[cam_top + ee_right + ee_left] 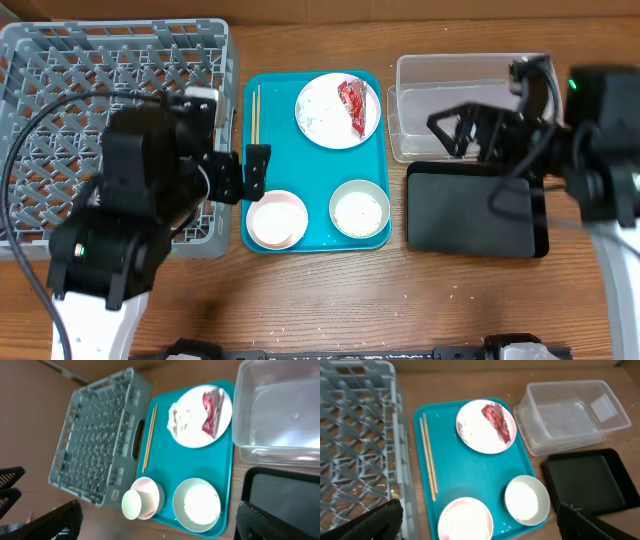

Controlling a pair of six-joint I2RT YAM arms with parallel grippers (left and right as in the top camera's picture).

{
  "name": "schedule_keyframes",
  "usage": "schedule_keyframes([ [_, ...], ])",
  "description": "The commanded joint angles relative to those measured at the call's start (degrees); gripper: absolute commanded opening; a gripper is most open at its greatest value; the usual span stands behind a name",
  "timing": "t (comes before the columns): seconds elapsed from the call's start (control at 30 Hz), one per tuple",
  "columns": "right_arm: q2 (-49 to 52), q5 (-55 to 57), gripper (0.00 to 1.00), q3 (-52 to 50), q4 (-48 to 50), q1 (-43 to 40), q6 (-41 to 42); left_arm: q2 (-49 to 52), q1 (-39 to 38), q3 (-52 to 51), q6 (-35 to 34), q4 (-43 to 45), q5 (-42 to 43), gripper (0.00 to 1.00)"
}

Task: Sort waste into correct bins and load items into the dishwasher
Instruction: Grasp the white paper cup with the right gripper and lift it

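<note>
Left end effector (244, 172): fingers spread wide, holding nothing; it hangs over the seam between the dish rack (60, 90) and the teal tray (315, 170), near the tray's left edge.

Right end effector (452, 135): also spread wide, nothing between the fingers; it sits above the clear tub (440, 75), near the tub's edge beside the black tray (470, 215).

Layout on the table (300, 300): dish rack far left; teal tray in the middle; clear tub to the right of it at the back; black tray directly in front of the tub, the two touching or nearly so.

All waste and dishes are on the teal tray:
- plate (325, 130) in the back right corner; red wrapper (353, 105) lies on its right half; tissue (318, 108) on its left half, just beside the wrapper
- chopsticks (255, 115) lie side by side along the tray's left edge, apart from the plate
- pink bowl (292, 232) in the front left corner; the right wrist view shows the cup (131, 504) sitting in it
- grey-green bowl (359, 186) front right, near the pink bowl; rice (359, 212) fills its bottom
</note>
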Motion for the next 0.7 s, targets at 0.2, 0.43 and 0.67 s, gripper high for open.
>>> schedule_keyframes([
  [0.2, 14.2, -0.7, 1.00, 2.0, -4.5, 13.9, -4.9, 2.9, 1.6, 2.3, -12.6, -9.6, -6.9, 0.93],
  [0.43, 21.5, 14.6, 0.90, 1.7, -1.3, 31.5, 4.3, -1.9, 7.7, 2.3, -18.6, -11.5, -15.7, 1.00],
  [0.67, 29.3, 18.9, 0.77, 1.7, 5.6, 41.5, 9.6, -1.8, 9.8, 2.3, -18.6, -20.3, -23.1, 1.00],
])
